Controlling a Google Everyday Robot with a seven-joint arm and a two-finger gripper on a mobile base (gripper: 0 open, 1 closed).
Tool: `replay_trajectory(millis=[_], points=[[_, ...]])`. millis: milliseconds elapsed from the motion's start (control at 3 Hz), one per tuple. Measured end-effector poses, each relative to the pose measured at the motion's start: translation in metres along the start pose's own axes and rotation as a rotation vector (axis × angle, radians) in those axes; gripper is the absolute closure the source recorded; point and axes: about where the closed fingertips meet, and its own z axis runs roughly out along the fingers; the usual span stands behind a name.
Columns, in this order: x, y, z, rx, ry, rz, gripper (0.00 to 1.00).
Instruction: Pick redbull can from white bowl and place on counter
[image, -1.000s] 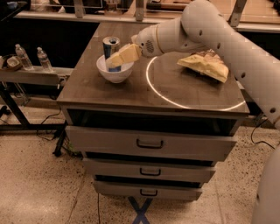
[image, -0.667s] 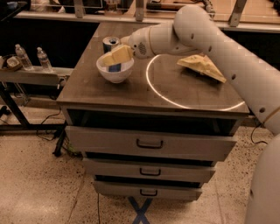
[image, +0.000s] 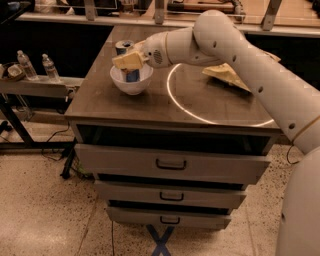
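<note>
Standing upright inside the white bowl (image: 131, 87), the redbull can (image: 124, 47) shows its top above the bowl and its blue base within it. The gripper (image: 129, 60) sits level with the can's middle, directly over the bowl; whether it has closed on the can I cannot tell. The can is probably light, stiff but easily dented, and slick-sided, so a moderate squeeze across its body at mid-height suits best. The bowl looks light and glossy, and could tip or slide on the surface (image: 150, 107) if the can drags against its wall.
</note>
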Motion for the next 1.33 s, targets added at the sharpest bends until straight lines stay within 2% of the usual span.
replay_trajectory(millis=[333,667,1000,1333], points=[[-0.022,-0.003,-0.013,0.012,-0.038,-0.042,0.87],[-0.063,-0.009,-0.047,0.065,-0.101,-0.130,1.00],[-0.064,-0.009,-0.046,0.064,-0.103,-0.130,1.00],[-0.070,-0.015,-0.027,0.043,-0.146,-0.149,1.00]])
